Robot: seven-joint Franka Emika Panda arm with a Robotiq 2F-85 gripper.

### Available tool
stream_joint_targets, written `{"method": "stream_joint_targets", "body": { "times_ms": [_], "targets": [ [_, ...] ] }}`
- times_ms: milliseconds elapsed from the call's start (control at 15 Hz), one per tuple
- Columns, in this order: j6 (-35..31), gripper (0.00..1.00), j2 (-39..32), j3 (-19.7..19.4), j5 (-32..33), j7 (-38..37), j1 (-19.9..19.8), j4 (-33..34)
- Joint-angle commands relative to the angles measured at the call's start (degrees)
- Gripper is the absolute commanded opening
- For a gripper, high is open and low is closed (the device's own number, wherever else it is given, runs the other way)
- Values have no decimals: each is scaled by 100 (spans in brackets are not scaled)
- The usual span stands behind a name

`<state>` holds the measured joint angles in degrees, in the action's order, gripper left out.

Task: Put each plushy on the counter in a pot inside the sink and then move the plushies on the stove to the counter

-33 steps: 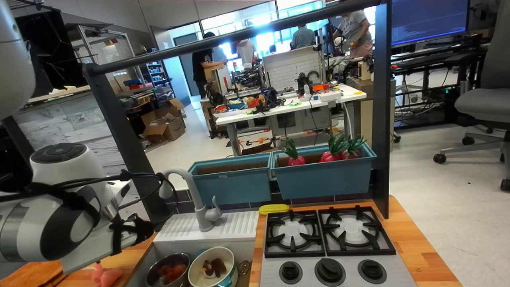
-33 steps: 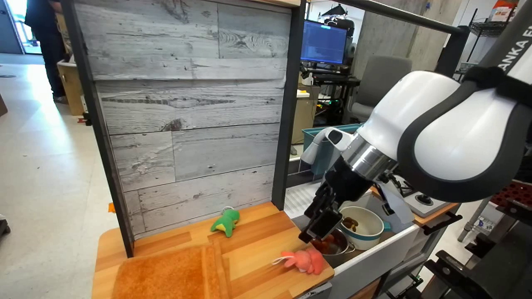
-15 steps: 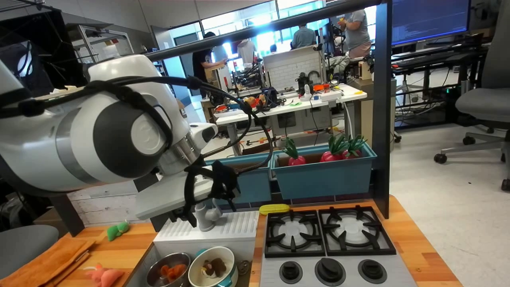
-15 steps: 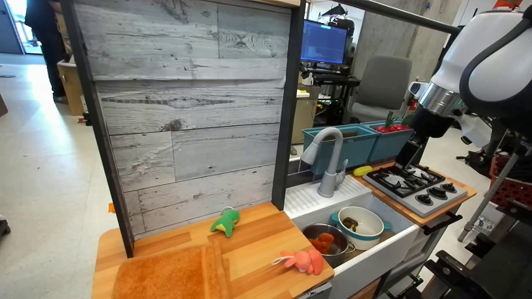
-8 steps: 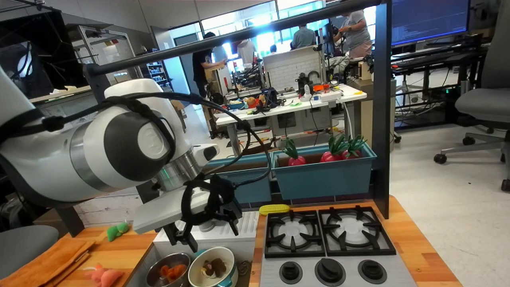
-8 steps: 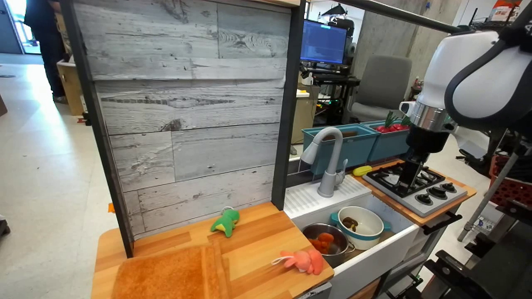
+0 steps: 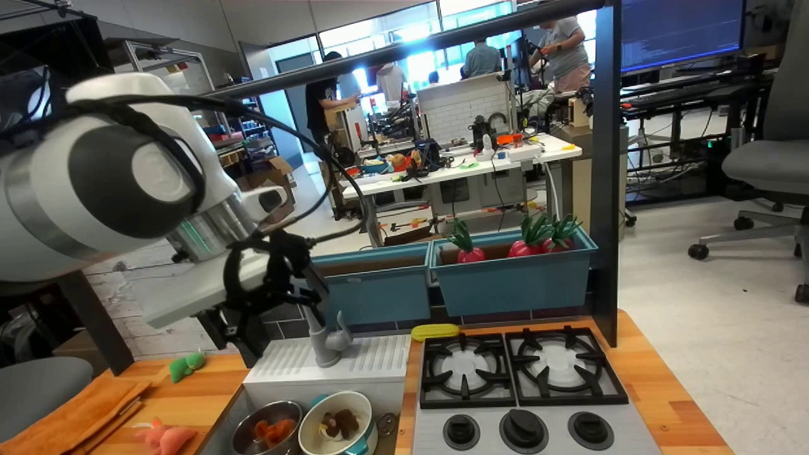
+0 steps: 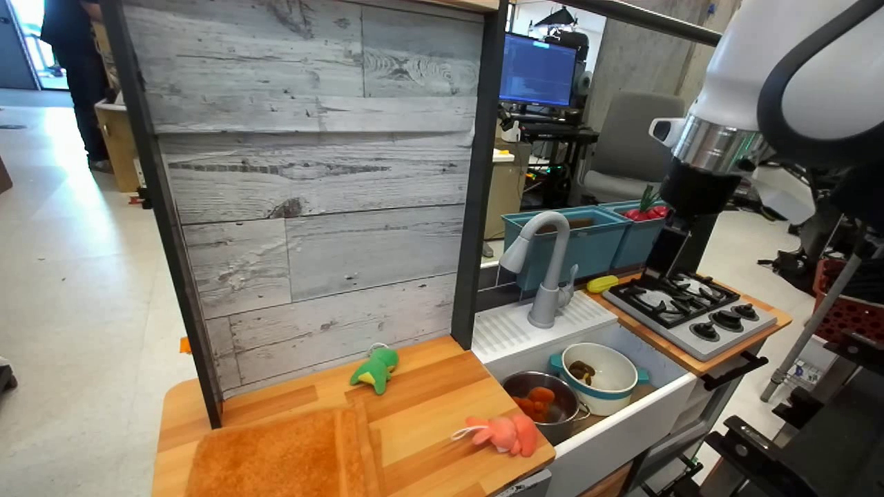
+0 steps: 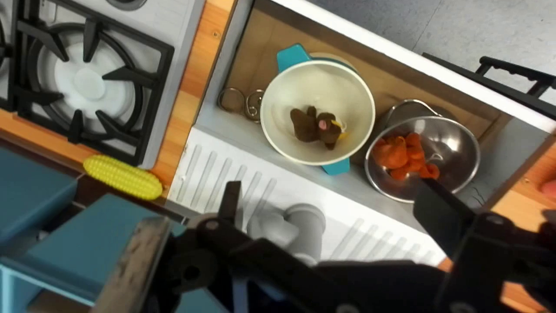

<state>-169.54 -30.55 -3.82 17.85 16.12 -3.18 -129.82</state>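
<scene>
- Hand [image 9: 331, 191]: fingers spread wide, nothing between them, well apart from every plushy.
- Positions: green plushy [image 8: 376, 369] and coral plushy [image 8: 507, 435] lie on the table [image 8: 428, 407]. Orange plushy [image 9: 395, 152] sits in the metal pot [image 9: 454, 152], brown plushy [image 9: 306, 126] in the cream-white pot [image 9: 321, 80]; both pots stand in the sink [image 8: 621, 442].
- Handling (judged): the two on the table look light, soft, hard to damage; cloth surface, little slip expected. Modest squeeze probably suffices.
- Hold (judged): coral, across the thick of the body; the white loop [image 8: 464, 433] would likely let it swing. Green, across the torso from above.
- Wrist view looks down into both pots: pink and yellow patches on the brown plushy show. Green is out of frame; coral, probably, is a blurred sliver at the right edge.
- In an exterior view the arm [image 7: 126, 177] covers the neck of the tap [image 7: 327, 341]; the lower frame edge cuts the pots.
- In an exterior view the hand overlaps the stove [image 8: 680, 312], finger gap unreadable; tap shows whole.
</scene>
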Motion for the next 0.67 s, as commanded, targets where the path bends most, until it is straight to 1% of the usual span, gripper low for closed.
{"method": "stream_joint_targets", "body": {
  "times_ms": [0,67,133,200,267,400,600],
  "targets": [
    [-74,100,1185,1139,-482,865,-888,-933],
    [-69,100,1345,1581,-1132,1435,-1135,-1125],
    [-23,100,791,853,-560,686,-532,-570],
    [-34,100,1000,1196,-860,1021,-766,-759],
    [-36,100,1152,1355,-986,1180,-876,-899],
    [-39,100,1265,1412,-1016,1242,-932,-1031],
    [-39,100,1263,1414,-1014,1274,-952,-1052]
  ]
}}
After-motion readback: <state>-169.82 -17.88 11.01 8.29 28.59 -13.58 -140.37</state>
